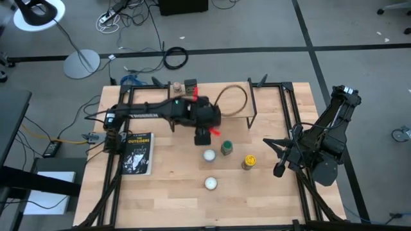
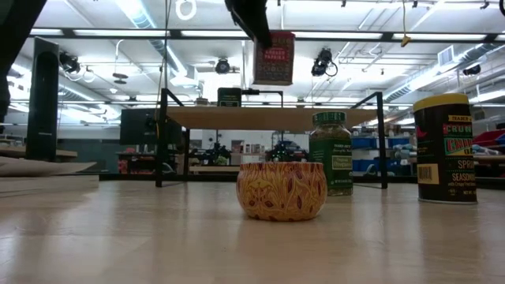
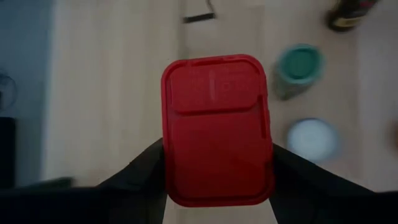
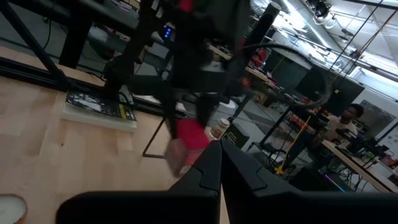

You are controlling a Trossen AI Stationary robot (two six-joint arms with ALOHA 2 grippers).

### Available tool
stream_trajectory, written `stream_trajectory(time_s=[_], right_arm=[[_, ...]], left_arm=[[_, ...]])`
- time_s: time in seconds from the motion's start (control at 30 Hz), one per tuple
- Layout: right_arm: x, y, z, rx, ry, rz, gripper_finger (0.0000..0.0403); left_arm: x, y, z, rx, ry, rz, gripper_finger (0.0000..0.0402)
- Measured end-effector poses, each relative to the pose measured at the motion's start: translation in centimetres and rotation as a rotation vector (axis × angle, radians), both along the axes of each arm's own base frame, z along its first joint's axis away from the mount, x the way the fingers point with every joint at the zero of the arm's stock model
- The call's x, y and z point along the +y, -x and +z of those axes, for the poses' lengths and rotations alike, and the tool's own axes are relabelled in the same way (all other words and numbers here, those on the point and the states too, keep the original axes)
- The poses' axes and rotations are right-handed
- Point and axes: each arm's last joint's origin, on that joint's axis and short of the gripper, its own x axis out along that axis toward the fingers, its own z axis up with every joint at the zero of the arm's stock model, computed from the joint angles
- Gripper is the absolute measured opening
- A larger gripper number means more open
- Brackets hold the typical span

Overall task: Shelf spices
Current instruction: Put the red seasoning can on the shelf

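The left end effector (image 1: 204, 136) is clenched on the red box (image 3: 217, 129), its two dark fingers pressing the box's sides, and holds it in the air over the middle of the table (image 1: 167, 192), just on the near side of the shelf (image 2: 268, 117). In the low view the box hangs above the level of the shelf plank, so the step in hand looks like the carry of this spice toward the shelf.

The shelf stands along the table's far edge. A tan jar (image 1: 176, 86) and a dark square tin (image 1: 190, 85) sit near the far edge toward its left end, apparently already on the plank. The green-lidded jar (image 1: 226, 149) and the yellow-lidded jar (image 1: 248, 161) wait on the table near its centre, with two white round objects (image 1: 209, 154) beside them toward the near edge. A book (image 1: 137, 153) lies by the left edge.

The right end effector (image 1: 280, 168) waits near the table's right edge, fingers pressed together and holding nothing.

The next move probably calls for taking the box toward the far edge over a bare stretch of plank beside the tin, lowering it until it stands flat, then letting go.
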Motion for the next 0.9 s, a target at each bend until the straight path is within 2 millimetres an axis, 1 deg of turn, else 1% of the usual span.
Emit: stream_trajectory(time_s=[0.17, 0.37, 0.53, 0.67, 0.8, 0.9], right_arm=[[0.0, 0.0, 0.0, 0.000, 0.000, 0.001, 0.0002], [0.0, 0.0, 0.0, 0.000, 0.000, 0.001, 0.0007], [0.0, 0.0, 0.0, 0.006, 0.004, 0.006, 0.0002], [0.0, 0.0, 0.0, 0.007, 0.004, 0.008, 0.0004], [0.0, 0.0, 0.0, 0.007, 0.004, 0.008, 0.0007], [0.0, 0.0, 0.0, 0.007, 0.004, 0.008, 0.0004]], left_arm=[[3.5, 0.3, 1.0, -0.001, -0.044, 0.003, 0.0211], [8.3, 0.9, 1.1, 0.010, -0.060, 0.051, 0.0211], [12.1, 1.3, 1.3, -0.056, -0.031, 0.061, 0.0211], [14.3, 1.8, 1.5, -0.098, 0.000, 0.048, 0.0211], [15.9, 2.5, 1.4, -0.089, 0.002, 0.054, 0.0211], [17.0, 3.0, 1.5, -0.116, 0.047, 0.044, 0.0211]])
